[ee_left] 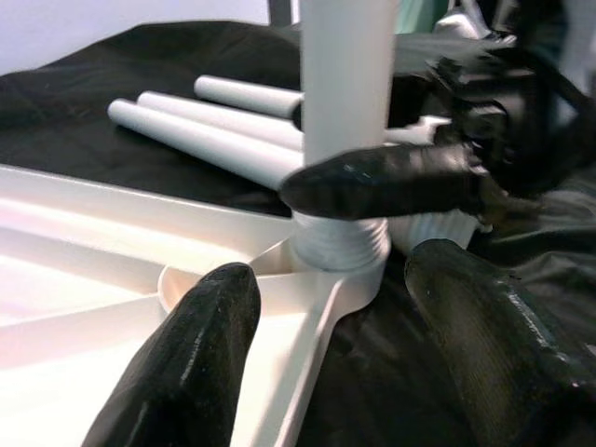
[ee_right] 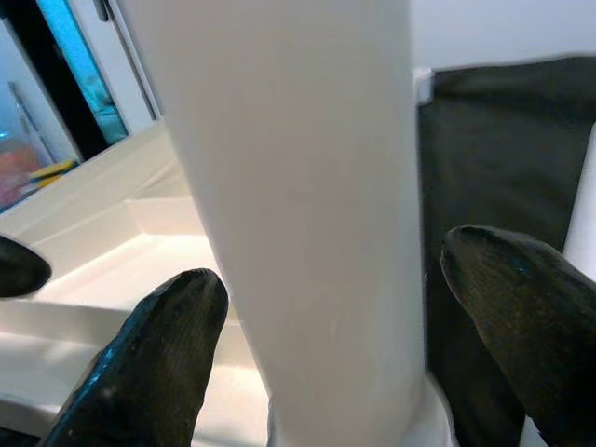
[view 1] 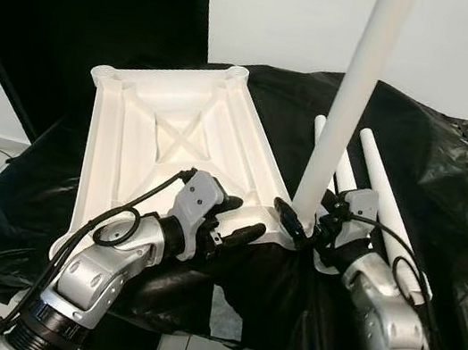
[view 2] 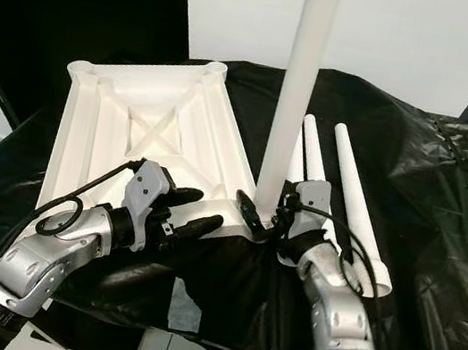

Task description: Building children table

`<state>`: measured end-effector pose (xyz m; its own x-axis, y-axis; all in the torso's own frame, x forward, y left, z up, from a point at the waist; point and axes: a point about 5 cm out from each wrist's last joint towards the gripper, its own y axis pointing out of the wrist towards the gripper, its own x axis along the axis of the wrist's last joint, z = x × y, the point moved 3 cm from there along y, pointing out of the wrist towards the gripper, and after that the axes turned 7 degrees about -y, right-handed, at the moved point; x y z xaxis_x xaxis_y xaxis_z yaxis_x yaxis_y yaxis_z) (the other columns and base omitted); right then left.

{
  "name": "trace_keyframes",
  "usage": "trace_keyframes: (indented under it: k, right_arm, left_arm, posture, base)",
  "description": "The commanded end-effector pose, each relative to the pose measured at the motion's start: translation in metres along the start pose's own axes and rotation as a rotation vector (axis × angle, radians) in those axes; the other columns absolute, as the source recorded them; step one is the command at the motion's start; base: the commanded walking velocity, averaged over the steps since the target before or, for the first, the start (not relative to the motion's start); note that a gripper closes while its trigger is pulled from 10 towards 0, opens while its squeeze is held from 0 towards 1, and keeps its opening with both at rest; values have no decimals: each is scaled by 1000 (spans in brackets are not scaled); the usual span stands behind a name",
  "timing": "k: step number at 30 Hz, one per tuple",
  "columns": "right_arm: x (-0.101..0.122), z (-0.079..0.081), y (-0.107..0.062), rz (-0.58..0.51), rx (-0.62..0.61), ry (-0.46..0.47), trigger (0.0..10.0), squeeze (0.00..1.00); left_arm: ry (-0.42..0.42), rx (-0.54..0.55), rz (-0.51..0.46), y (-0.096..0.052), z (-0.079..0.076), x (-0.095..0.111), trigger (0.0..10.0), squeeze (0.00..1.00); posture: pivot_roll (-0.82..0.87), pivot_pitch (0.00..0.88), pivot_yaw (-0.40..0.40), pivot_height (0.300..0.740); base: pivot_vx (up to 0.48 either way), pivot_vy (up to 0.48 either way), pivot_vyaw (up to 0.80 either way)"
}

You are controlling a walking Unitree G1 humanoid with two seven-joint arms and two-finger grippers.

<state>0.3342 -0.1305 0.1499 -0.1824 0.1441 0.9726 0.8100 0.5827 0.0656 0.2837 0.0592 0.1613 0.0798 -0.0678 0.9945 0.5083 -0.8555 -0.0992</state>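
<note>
The table top [view 1: 167, 141] lies upside down on black plastic sheeting [view 1: 447, 203], its ribbed underside up. A white table leg [view 1: 346, 113] stands upright in the corner socket at 5 o'clock of the top, its upper end cut off by the frame. My right gripper [view 1: 305, 226] reaches in from 5 o'clock, forearm slanting up toward the leg's base, one finger on either side of the leg; my right wrist view leaves it unclear whether the pads actually press it. My left gripper [view 1: 240, 220] comes in from 7 o'clock with the elbow bent, fingers spread apart and holding nothing, tips just beside the socket over the top's near edge. Three spare legs [view 1: 376, 191] lie at 3 o'clock, partly hidden behind the upright one and my right wrist. The sheeting drops off just below my grippers. A dark door [view 1: 81, 12] with a handle stands at 11 o'clock.
</note>
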Motion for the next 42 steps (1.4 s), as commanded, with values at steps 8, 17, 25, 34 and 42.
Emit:
trace_keyframes:
  k: [8, 17, 25, 34, 42]
  right_arm:
    - [-6, -2, 10, 46, 189, -65, 0, 0]
    - [-18, -2, 6, 93, 212, -58, 0, 0]
    - [-28, -2, 7, 118, 18, -32, 10000, 0]
    - [-42, 1, 5, 195, -250, 2, 10000, 0]
    - [-54, 11, 0, 260, -528, 65, 10000, 0]
  left_arm:
    - [20, -43, 11, 3, -4, 1, 10000, 0]
    - [29, -50, 54, 2, -9, -14, 10000, 0]
    - [31, -50, 86, 1, -13, -29, 10000, 0]
    - [39, -24, 73, 2, -7, -27, 10000, 0]
    - [47, -19, 65, 0, -6, -26, 10000, 0]
  posture:
    - [62, 0, 10, 740]
    - [60, 0, 14, 740]
    - [58, 0, 0, 740]
    - [59, 0, -3, 740]
    - [56, 0, -3, 740]
  base:
    - [0, 0, 0]
    - [0, 0, 0]
    - [0, 0, 0]
    - [0, 0, 0]
    - [0, 0, 0]
